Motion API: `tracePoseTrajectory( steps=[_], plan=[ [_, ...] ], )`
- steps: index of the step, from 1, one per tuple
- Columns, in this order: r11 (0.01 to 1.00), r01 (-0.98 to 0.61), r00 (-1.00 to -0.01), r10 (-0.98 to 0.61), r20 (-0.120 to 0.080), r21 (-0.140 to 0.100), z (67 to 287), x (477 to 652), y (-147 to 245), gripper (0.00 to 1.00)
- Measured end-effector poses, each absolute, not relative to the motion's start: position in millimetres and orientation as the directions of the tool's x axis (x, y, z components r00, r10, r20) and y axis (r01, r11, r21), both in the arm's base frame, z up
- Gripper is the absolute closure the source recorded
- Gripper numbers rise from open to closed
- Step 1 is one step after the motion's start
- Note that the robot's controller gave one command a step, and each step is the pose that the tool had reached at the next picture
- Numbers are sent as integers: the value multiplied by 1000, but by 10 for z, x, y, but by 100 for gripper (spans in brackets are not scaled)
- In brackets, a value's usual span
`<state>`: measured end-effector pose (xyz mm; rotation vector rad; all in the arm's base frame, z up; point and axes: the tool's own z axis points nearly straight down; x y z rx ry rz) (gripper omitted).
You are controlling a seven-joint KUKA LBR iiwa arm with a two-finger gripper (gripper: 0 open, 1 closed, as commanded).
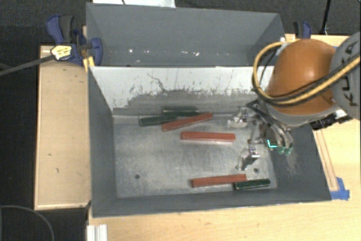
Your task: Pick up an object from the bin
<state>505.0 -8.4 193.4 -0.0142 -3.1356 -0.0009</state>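
Observation:
My gripper (250, 154) hangs over the right part of the bin floor. Just below it lie a red-brown flat stick (219, 180) and a short dark green stick (252, 184), end to end near the front wall. Another red-brown stick (207, 136) lies to the gripper's left, its right end close to the gripper. I see nothing held in the gripper.
Further back left, a dark green stick (168, 116) and a red-brown stick (188, 121) lie overlapping near the back wall. The arm's orange cover and cables hang over the bin's right side. The bin floor's front left corner is bare.

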Motion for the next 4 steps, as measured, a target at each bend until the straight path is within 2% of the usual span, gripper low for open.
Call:
tracePoseTrajectory(
  steps=[1, 2, 3, 4],
  plan=[
    [1000, 9, -1000, 9, -3, 0, 1974, 5067, -84, 0],
    [998, -60, -998, -60, -9, 0, 1474, 5005, -85, 0],
    [999, -40, -999, -40, -13, 0, 741, 4973, 23, 100],
    [999, -40, -999, -40, -13, 0, 741, 4973, 23, 100]
  ],
)
